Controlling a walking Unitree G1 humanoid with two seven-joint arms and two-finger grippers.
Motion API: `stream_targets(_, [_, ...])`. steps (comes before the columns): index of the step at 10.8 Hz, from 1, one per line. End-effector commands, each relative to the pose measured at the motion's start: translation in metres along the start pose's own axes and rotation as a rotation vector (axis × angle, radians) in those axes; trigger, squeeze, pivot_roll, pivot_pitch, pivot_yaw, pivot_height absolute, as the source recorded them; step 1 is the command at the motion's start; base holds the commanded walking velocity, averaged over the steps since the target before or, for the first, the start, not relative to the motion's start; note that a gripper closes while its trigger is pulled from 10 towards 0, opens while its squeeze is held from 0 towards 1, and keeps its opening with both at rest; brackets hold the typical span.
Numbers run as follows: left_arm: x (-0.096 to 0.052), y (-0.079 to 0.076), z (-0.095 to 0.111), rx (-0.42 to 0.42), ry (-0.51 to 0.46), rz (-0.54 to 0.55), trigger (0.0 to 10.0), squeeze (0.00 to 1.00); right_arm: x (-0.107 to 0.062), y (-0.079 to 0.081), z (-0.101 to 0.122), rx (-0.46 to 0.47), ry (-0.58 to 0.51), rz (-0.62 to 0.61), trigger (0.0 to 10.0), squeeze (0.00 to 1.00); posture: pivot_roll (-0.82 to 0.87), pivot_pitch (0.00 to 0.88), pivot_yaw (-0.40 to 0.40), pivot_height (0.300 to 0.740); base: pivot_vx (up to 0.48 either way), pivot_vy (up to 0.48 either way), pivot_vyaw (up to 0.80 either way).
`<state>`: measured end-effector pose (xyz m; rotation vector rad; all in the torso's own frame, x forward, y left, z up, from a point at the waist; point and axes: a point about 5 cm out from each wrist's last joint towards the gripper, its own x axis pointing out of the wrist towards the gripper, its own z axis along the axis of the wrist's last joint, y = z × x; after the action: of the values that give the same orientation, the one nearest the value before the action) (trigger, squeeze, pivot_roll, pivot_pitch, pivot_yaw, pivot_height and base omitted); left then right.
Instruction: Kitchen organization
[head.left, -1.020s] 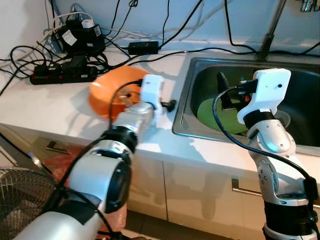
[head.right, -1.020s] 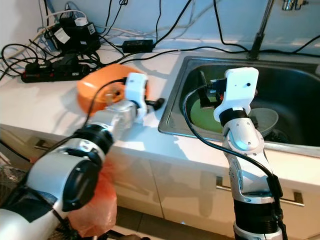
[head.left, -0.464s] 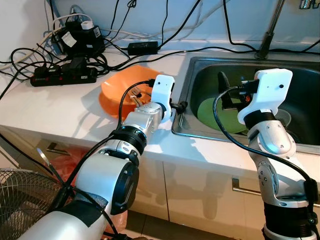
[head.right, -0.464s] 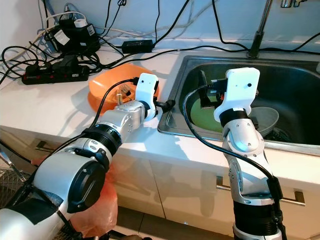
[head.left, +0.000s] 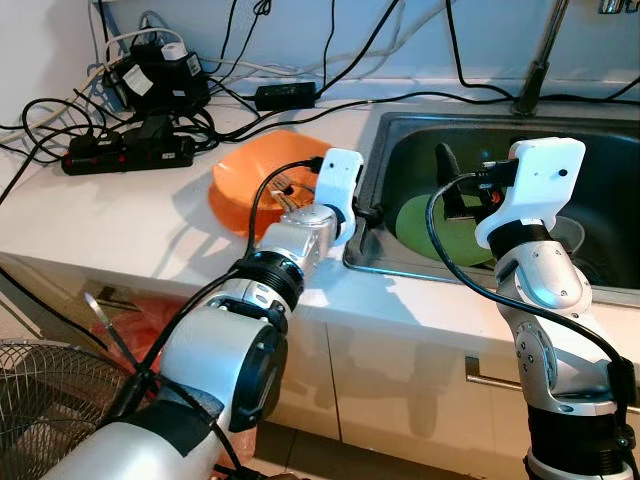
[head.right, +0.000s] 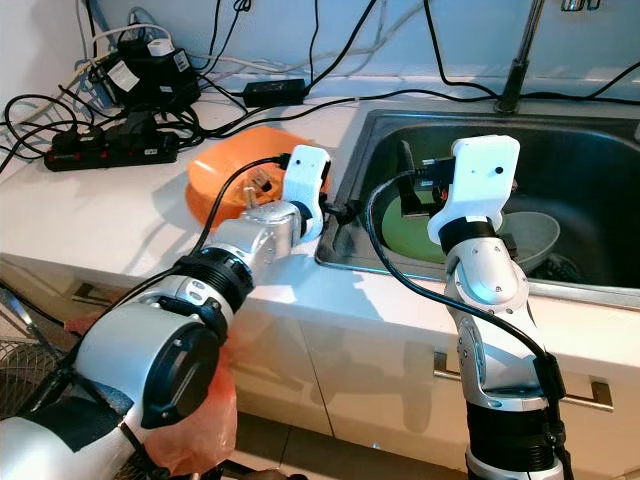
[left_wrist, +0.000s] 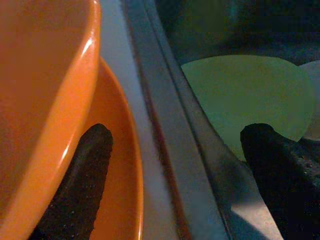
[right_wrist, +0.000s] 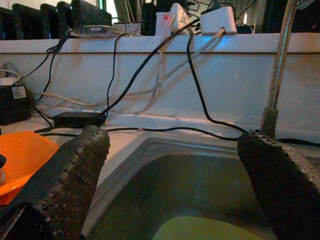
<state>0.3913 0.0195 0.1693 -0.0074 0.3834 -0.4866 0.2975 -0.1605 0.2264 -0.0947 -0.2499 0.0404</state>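
Moved: orange bowls (head.left: 262, 186) and left gripper (head.left: 362, 213) have shifted toward the sink (head.left: 372, 245) over the last second; the bowls now lie close by the sink's left rim, on the white counter (head.left: 120, 215).
Left eye: left arm stretches across the counter, its white wrist over the bowls' near edge, black fingers poking past to the sink rim. Right gripper (head.left: 450, 185) hangs above the basin, over the green plate (head.left: 425, 225), unchanged.
Right eye: same layout; a pale bowl (head.right: 535, 238) sits in the basin beside the green plate.
Left wrist: fingers spread wide, one finger (left_wrist: 80, 175) lying inside the lower of two stacked orange bowls, under the upper one's tilted wall, the other (left_wrist: 280, 170) out over the basin. It seems to drag the bowls, not pinch them.
Right wrist: fingers (right_wrist: 75, 170) wide apart, holding nothing; faucet (right_wrist: 277, 75) ahead.
Meaning: bowls appear headed into the sink; the lift over the rim is likely next.
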Motion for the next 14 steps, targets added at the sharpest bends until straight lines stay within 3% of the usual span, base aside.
stream_targets(1, [0.001,-0.005,-0.004,0.004,0.044,-0.031,10.0,0.0,-0.002,0.001,0.001,-0.002,0.005,-0.007,10.0,0.0,-0.1,0.008,0.15,0.74,0.0,0.0,0.0])
stream_targets(7, [0.0,0.0,-0.005,0.062,0.02,-0.022,10.0,0.0,-0.001,0.002,0.0,-0.002,0.006,-0.004,10.0,0.0,-0.09,0.007,0.143,0.74,0.0,0.0,0.0])
stream_targets(10, [-0.001,0.006,-0.002,0.129,-0.032,0.005,10.0,0.0,-0.001,0.002,0.0,-0.001,0.006,-0.002,10.0,0.0,-0.09,0.006,0.14,0.74,0.0,0.0,0.0])
stream_targets(14, [-0.003,0.004,0.007,0.121,-0.14,-0.002,10.0,0.0,0.001,0.002,0.0,0.0,0.003,0.007,10.0,0.0,-0.08,0.003,0.129,0.74,0.0,0.0,0.0])
